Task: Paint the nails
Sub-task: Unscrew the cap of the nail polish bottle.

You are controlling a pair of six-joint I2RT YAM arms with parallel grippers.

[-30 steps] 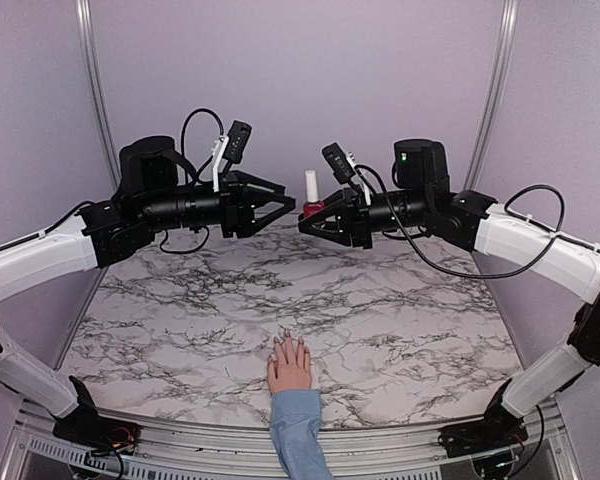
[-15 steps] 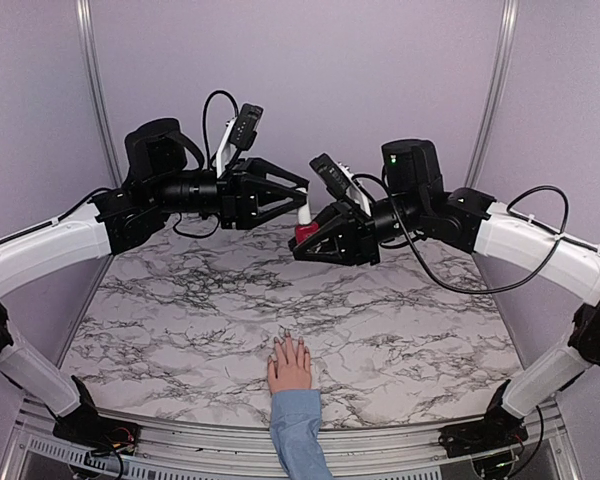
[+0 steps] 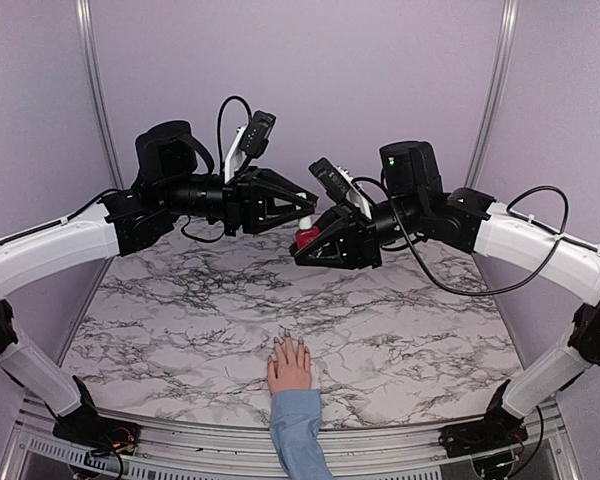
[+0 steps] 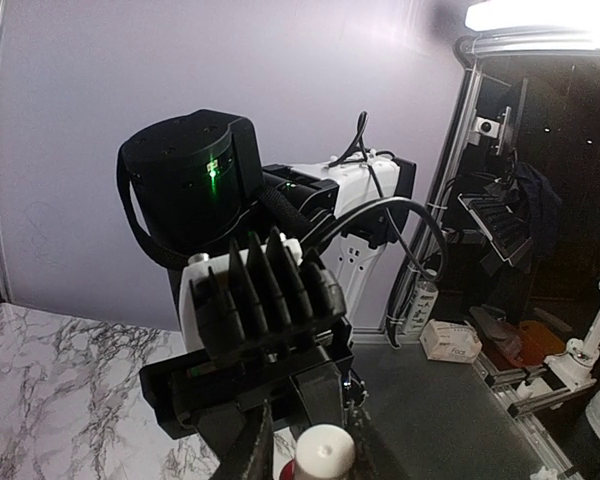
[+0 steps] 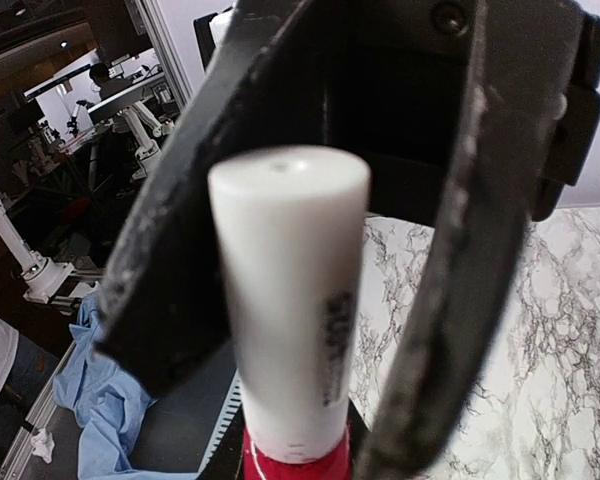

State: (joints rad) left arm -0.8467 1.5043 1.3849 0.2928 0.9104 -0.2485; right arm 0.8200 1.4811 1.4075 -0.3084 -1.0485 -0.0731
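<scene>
Now: R pincer (image 3: 302,246) grips polish bottle (image 3: 307,235) aloft; L pincer (image 3: 307,208) open, flanking cap (image 5: 290,300).

No legible text; only a blurred dark mark on the white cap (image 5: 288,300)
</scene>
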